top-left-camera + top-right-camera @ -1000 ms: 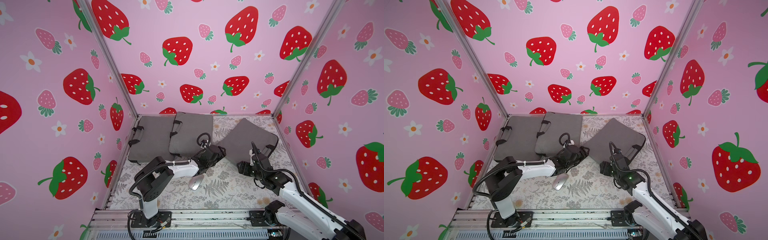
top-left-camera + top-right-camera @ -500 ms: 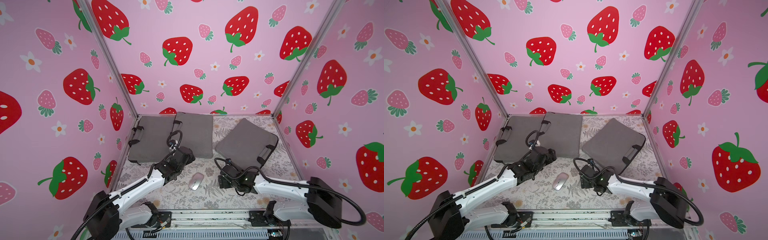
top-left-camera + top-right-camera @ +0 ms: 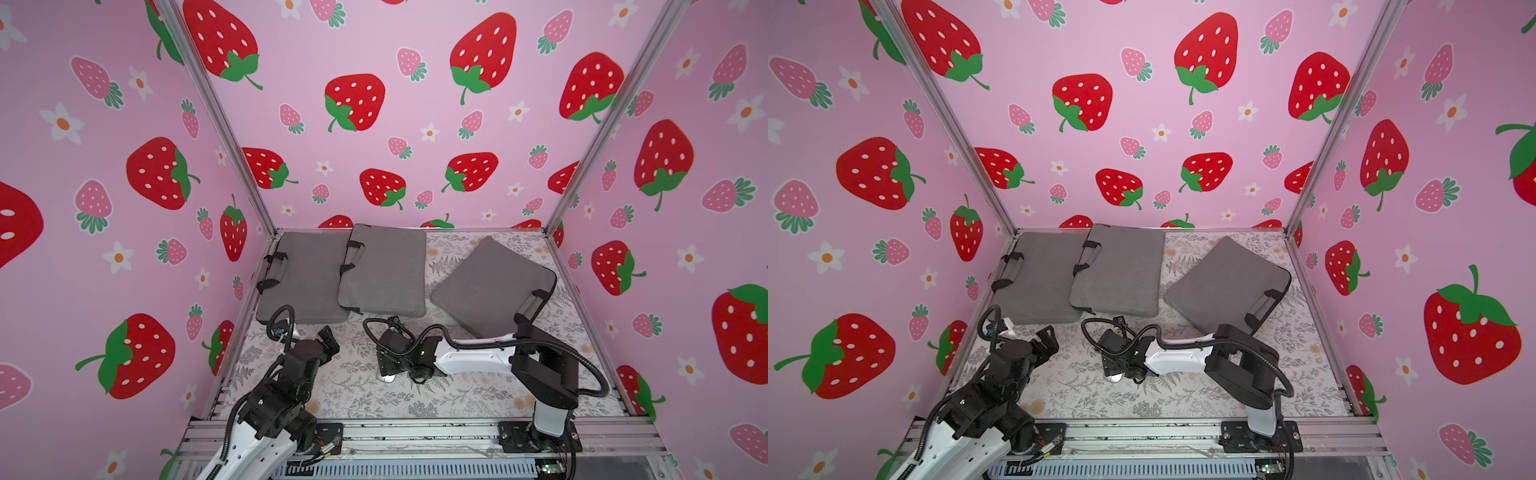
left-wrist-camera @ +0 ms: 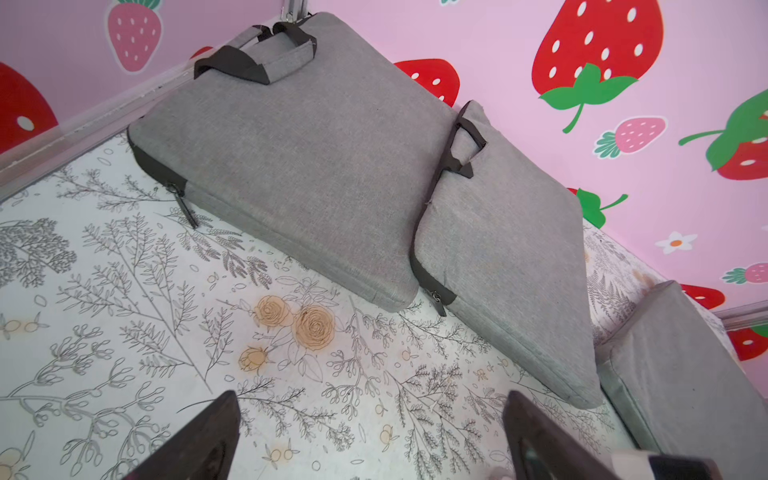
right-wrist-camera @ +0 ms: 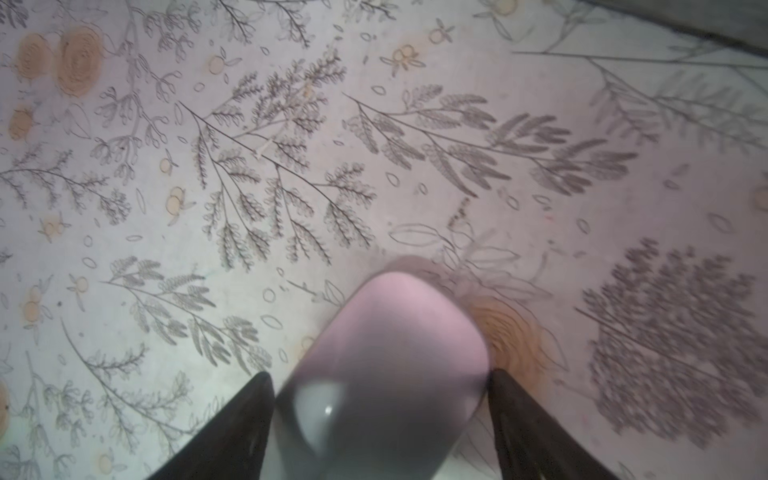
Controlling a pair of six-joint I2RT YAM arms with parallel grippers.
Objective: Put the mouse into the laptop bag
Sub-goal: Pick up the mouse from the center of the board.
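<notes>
Mouse (image 5: 399,324) lies on the table (image 3: 357,395), near centre, well apart from all three bags. On the near left, the left gripper (image 4: 370,436) hovers over the table, fingers spread wide with nothing between them. Along the far side sits the left bag (image 3: 305,278), the middle bag (image 3: 384,270) overlapping its edge, and the right bag (image 3: 490,286) turned askew. The right gripper (image 5: 380,374) straddles the mouse, fingers (image 5: 232,432) at each flank. Squeezing it or not, I can't tell.
</notes>
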